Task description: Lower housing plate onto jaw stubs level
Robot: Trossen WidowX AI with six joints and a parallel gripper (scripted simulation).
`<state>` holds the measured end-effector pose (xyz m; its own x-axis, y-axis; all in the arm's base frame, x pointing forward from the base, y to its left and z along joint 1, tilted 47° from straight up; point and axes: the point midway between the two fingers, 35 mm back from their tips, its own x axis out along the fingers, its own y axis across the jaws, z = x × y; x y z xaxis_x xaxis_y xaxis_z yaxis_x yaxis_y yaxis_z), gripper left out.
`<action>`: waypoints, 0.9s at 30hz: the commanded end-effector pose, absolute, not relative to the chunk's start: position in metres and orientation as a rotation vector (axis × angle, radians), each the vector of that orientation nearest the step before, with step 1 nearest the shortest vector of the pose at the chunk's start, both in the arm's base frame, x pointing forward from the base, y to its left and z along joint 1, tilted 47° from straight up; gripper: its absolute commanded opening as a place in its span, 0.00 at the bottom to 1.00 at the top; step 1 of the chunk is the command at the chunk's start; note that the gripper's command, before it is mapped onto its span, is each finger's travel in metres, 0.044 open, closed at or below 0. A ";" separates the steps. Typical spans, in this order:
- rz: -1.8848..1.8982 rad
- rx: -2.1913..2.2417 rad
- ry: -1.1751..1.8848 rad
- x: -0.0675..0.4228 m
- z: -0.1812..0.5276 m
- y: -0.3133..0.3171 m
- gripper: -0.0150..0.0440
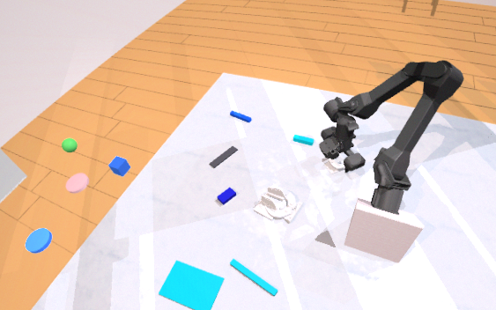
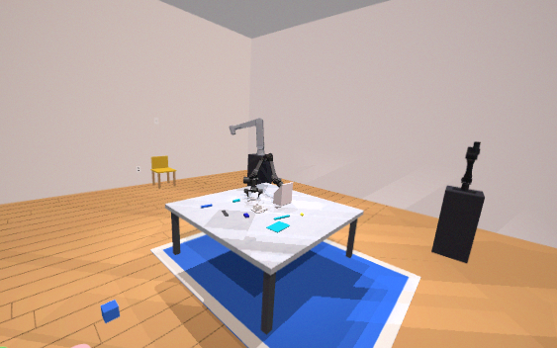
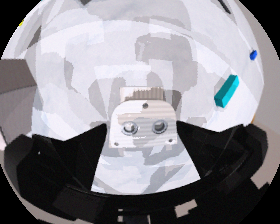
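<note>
The hand hides part of the white piece (image 1: 336, 166).

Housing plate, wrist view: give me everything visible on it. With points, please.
The housing plate (image 1: 337, 165) (image 3: 143, 114) is off-white, with a matt, plastic-like look. Its outline has a straight near edge and a rounded far end. Two large ringed holes sit side by side; three small dark holes surround them, one at the rounded end, two near the straight edge's corners. A ribbed block shows just past the rounded end. It is down at the table, between the open fingers of the claw (image 1: 342, 151) (image 3: 143, 127), ungripped.
</note>
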<state>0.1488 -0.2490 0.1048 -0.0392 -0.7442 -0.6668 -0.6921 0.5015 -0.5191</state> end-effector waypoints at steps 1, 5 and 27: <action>-0.061 -1.218 1.753 0.149 0.104 -0.249 1.00; -0.061 -1.218 1.753 0.149 0.104 -0.249 1.00; -0.066 -1.215 1.756 0.149 0.104 -0.249 0.86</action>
<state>0.1488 -0.2494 0.1045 -0.0391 -0.7443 -0.6667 -0.6920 0.5015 -0.5193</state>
